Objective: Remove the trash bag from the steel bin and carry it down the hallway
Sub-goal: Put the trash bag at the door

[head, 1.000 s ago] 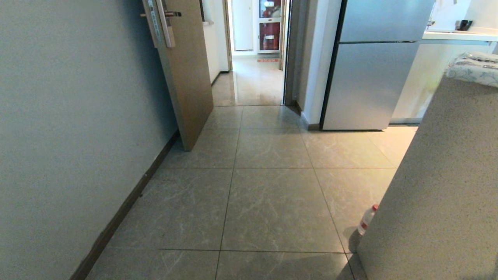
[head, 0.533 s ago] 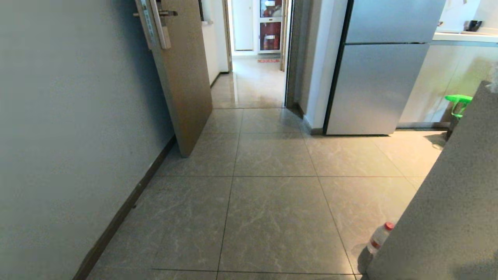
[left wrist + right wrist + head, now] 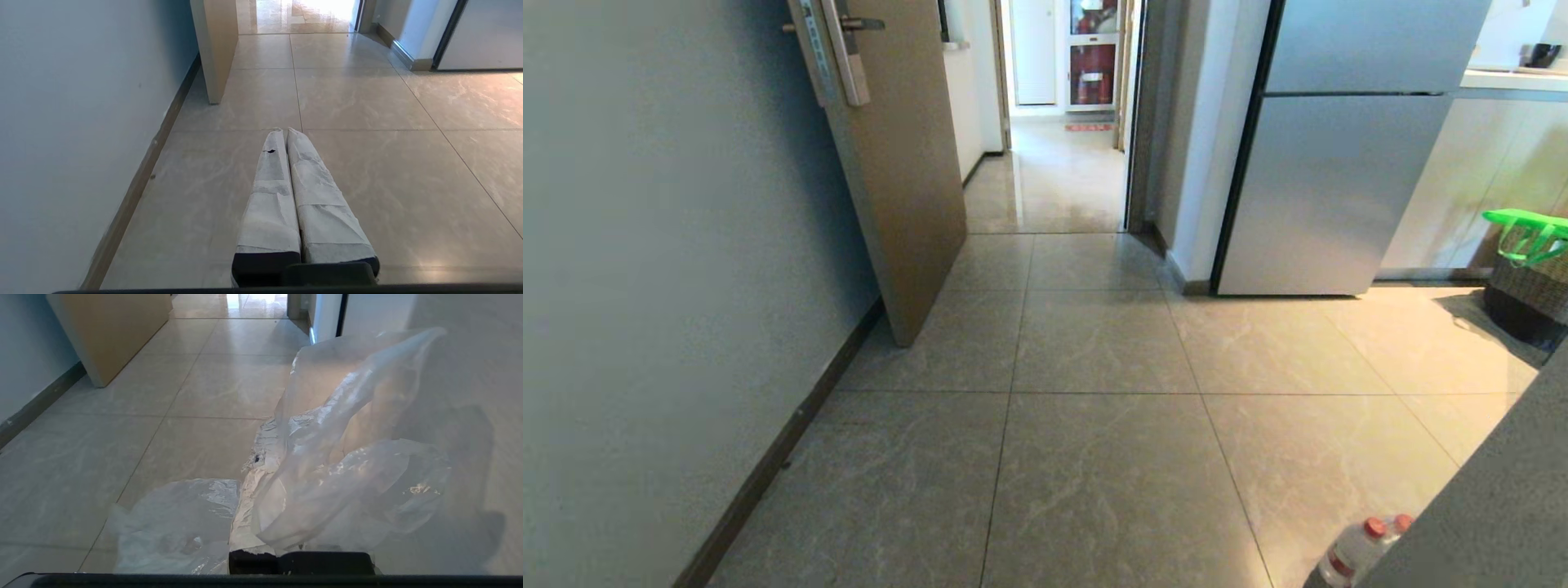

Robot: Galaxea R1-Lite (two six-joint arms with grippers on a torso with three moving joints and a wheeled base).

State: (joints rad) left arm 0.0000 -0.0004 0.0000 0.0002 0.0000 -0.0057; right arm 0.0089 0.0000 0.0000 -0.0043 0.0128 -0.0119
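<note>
Clear, crinkled plastic trash bag [image 3: 327,457] draped over, apparently pinched in, closed right gripper [image 3: 261,457] above grey-beige marbled hallway tiles [image 3: 1094,457]; left gripper [image 3: 285,131] pressed together, empty.

Long tapered fingers [image 3: 300,196] wrapped in creased white tape, black bases.

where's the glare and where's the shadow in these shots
Head view: glare on the hallway floor past the open door; shadow under the green-handled basket. Left wrist view: doorway light blown out. Right wrist view: bright glints on the trash bag.
</note>
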